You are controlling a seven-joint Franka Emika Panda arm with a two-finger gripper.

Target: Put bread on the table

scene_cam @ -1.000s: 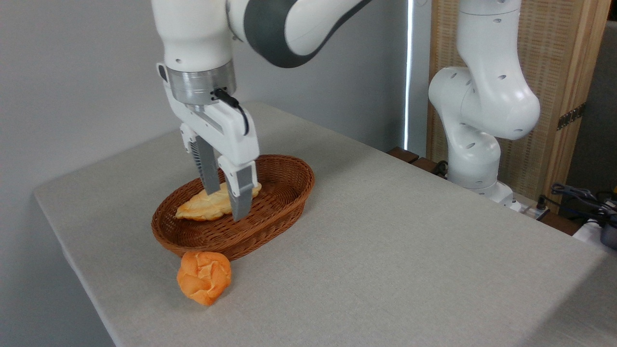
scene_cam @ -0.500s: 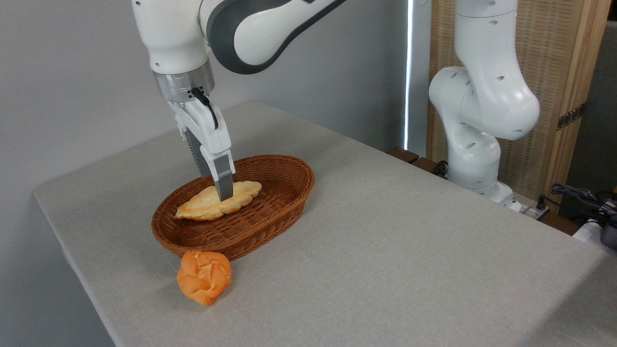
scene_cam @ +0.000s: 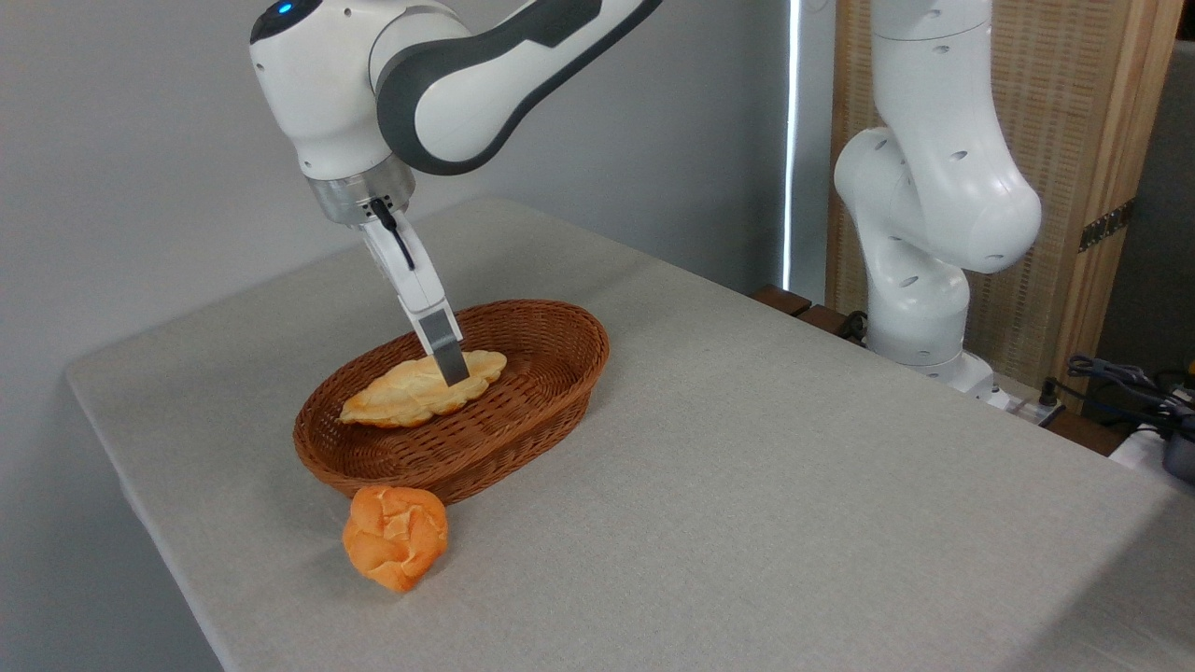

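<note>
The bread (scene_cam: 397, 401), a long pale golden pastry with browned scalloped edges, lies in the brown wicker basket (scene_cam: 569, 327) on the grey-beige table (scene_cam: 747, 485). My gripper (scene_cam: 455, 371) reaches down at a slant from the upper left, and its tip is at the right part of the bread. I see it edge-on: one grey finger (scene_cam: 448, 350) shows and hides the other, so the gap between them is hidden. The bread rests flat in the basket.
A round knotted orange bun (scene_cam: 395, 539) lies on the table just in front of the basket. My arm's white base (scene_cam: 924, 280) stands at the table's far right edge. Cables (scene_cam: 1130, 383) lie off the table to the right.
The wrist has turned, so the open fingers that straddled the bread now line up one behind the other. The hand has tilted and shifted slightly. The bread has not moved.
</note>
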